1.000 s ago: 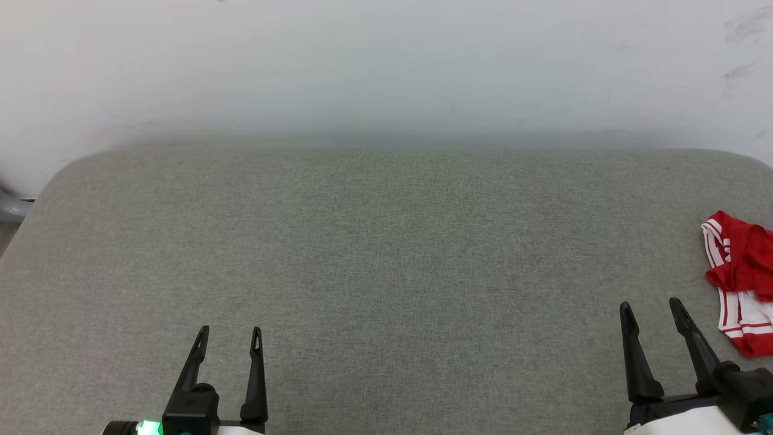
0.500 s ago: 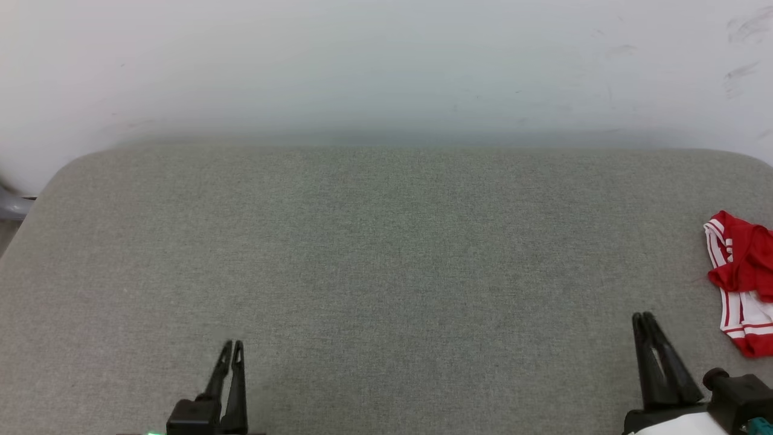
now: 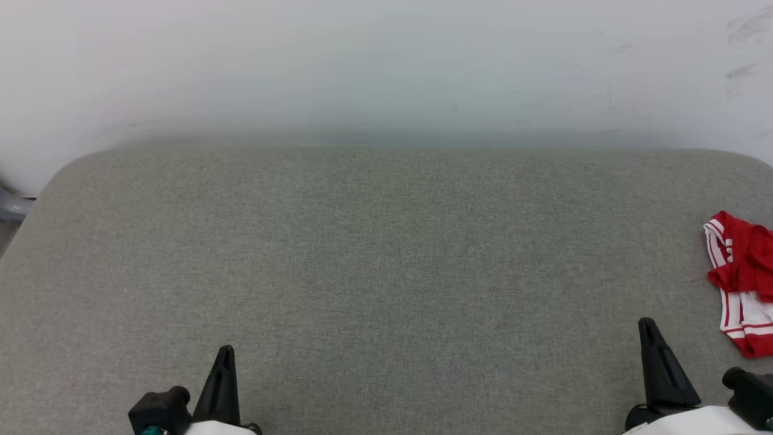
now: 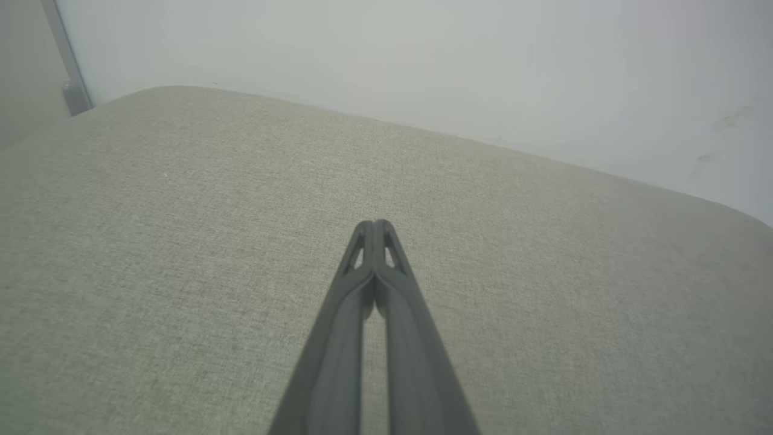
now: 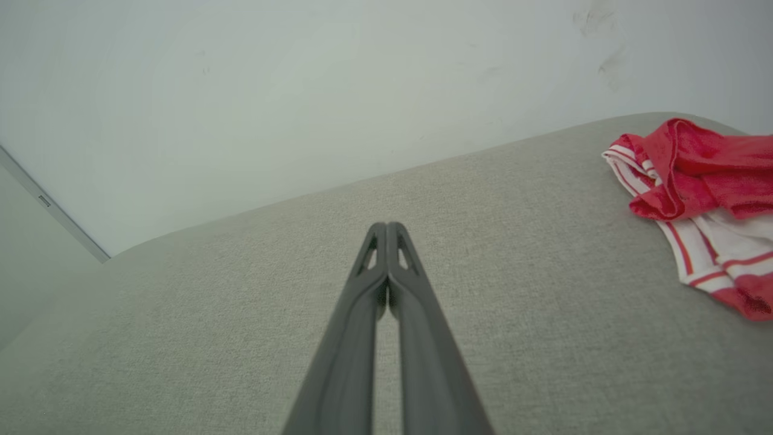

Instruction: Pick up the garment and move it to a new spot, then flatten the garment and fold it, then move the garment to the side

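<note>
Head view: high above the near edge, looking forward and down across the grey pad (image 3: 386, 254) to the white wall (image 3: 386, 60). Wrist views: low, close over the pad, facing far, tilted. Shared with right wrist: red jersey (image 3: 743, 266), at the right edge. Shared with left wrist: perhaps the blurred grey post (image 4: 71, 90), far left.

Crumpled red garment (image 3: 744, 283) with white, red-striped trim, bunched at the surface's right edge.

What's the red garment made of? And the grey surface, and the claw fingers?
Garment: thin synthetic knit, probably; slight sheen, soft crumpled folds. Surface: matte woven fabric, weave visible; rounded corners hint at padding. Right claw: dark matte plastic, likely; moulded cut-outs near tips.
</note>
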Tool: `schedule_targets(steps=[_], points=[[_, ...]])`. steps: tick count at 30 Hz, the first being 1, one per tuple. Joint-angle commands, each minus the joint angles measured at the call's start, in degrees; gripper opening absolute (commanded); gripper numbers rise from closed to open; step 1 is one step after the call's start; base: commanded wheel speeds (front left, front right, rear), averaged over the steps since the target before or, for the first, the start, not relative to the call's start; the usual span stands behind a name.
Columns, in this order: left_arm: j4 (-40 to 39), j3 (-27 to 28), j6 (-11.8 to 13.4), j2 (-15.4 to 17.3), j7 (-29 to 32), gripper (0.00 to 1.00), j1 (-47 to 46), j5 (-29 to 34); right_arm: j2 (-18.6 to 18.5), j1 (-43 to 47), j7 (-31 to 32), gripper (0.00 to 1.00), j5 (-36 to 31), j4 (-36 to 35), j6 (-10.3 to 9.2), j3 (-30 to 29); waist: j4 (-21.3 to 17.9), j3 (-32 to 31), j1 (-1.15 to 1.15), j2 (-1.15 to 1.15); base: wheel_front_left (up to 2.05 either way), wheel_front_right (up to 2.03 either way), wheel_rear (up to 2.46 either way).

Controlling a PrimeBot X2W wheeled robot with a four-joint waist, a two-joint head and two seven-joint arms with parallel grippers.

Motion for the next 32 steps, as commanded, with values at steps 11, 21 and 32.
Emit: schedule_targets(steps=[11,21,32], points=[[1.0,1.5,-2.5,0.3,2.3,0.0,-3.4,-13.0,-0.4,-3.4,2.5,0.0,12.4,0.7,-0.02,-0.1,-0.1,0.0,0.0,0.0,0.0,0.0,0.0],[2.1,2.6,-4.1,0.1,4.2,0.0,-4.9,-22.5,-0.4,-4.7,4.5,0.0,21.3,1.8,-0.02,-0.3,-0.1,-0.1,0.0,0.0,0.0,0.0,0.0],[3.0,3.7,-5.7,-0.2,6.1,0.0,-6.3,-31.6,-0.4,-6.0,6.6,0.0,30.1,2.9,-0.02,-0.5,-0.2,-0.1,0.0,0.0,0.0,0.0,0.0]])
